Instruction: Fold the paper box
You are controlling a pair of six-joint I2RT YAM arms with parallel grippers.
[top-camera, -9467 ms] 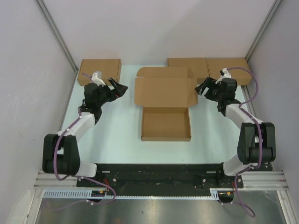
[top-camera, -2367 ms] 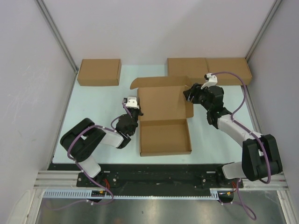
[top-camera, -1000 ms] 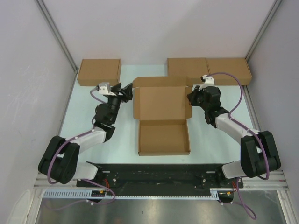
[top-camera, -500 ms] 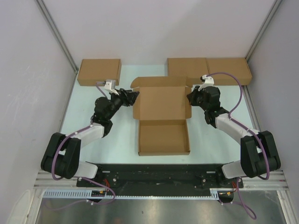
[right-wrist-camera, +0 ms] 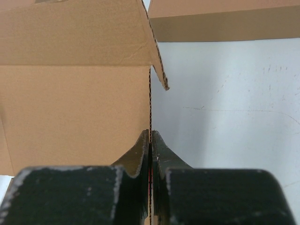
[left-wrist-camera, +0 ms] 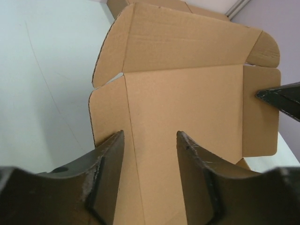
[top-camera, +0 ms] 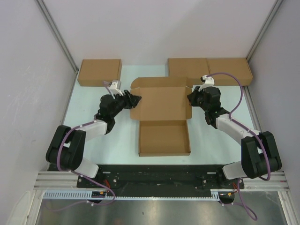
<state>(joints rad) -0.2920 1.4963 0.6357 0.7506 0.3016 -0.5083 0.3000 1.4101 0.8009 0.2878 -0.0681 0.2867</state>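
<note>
The pale green worktop (top-camera: 122,136) carries the open paper box (top-camera: 164,138) at its centre, one closed cardboard box (top-camera: 99,72) at eleven o'clock, and two more at one o'clock, the inner box (top-camera: 188,68) touching the outer box (top-camera: 229,70).

Three boxes (top-camera: 99,72) behind the paper box (top-camera: 164,104), one perhaps touching.

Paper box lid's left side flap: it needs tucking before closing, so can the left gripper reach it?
Probably yes: the left gripper stands open right at the left side flap, nothing between them; the right gripper is shut on the paper box's opposite edge, well clear.
</note>
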